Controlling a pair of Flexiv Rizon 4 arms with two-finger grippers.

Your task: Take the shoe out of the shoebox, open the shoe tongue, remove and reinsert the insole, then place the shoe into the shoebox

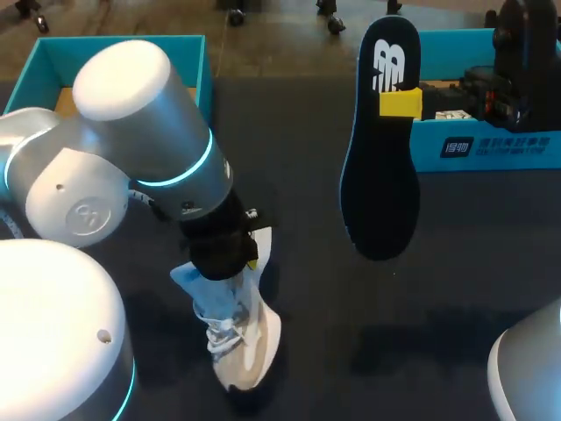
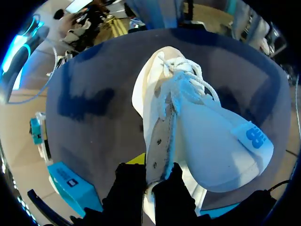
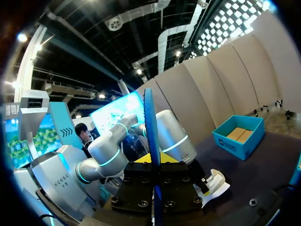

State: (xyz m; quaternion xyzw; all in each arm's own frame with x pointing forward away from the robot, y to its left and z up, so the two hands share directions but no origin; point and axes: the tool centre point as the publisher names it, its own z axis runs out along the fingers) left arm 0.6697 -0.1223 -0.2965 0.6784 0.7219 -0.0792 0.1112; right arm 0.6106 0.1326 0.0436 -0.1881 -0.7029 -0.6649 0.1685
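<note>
A white shoe [image 1: 250, 346] with a pale blue tongue [image 2: 221, 146] stands on the dark table, its toe towards the front edge. My left gripper [image 1: 241, 259] comes down onto its opening. In the left wrist view that gripper [image 2: 157, 176] is shut on the shoe's [image 2: 153, 94] laced side flap, with the tongue folded out to one side. My right gripper [image 1: 399, 103] is shut on a black insole [image 1: 381, 167] and holds it upright in the air, right of the shoe. Edge-on in the right wrist view, the insole [image 3: 150, 127] stands between that gripper's [image 3: 154, 169] fingers.
One teal box half [image 1: 197, 53] sits at the back left behind my left arm [image 1: 131, 132]. Another teal box half [image 1: 491, 145] stands at the back right, under my right arm [image 1: 526, 53]. Dark table top lies between the shoe and the right box.
</note>
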